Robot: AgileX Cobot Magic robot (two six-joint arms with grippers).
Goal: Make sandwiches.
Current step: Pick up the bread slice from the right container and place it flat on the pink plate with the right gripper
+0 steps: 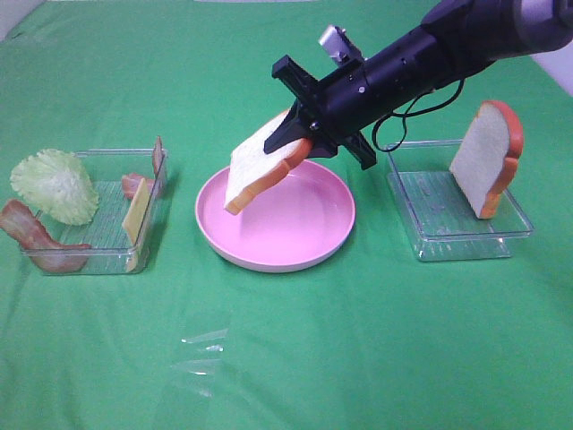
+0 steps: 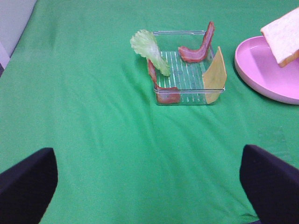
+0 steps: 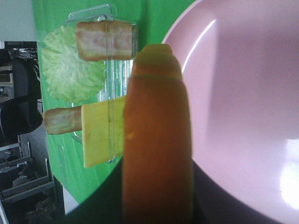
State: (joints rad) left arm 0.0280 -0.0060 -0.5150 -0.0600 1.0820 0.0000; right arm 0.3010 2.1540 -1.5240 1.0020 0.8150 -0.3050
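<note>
My right gripper (image 1: 300,143) is shut on a white bread slice (image 1: 255,166) with orange-brown crust and holds it tilted above the far left part of the round pink plate (image 1: 304,237). In the right wrist view the crust (image 3: 156,140) fills the middle. A second bread slice (image 1: 488,157) leans upright in the right clear tray (image 1: 430,228). The left clear tray (image 1: 98,255) holds a lettuce leaf (image 1: 55,184), bacon strips (image 1: 31,235) and a yellow cheese square (image 1: 136,215). My left gripper (image 2: 149,186) is open, well back from that tray (image 2: 187,74).
A green cloth (image 1: 286,358) covers the table. A crumpled bit of clear film (image 1: 206,354) lies on it in front of the plate. The right arm (image 1: 430,49) reaches in from the upper right, over the gap between plate and right tray.
</note>
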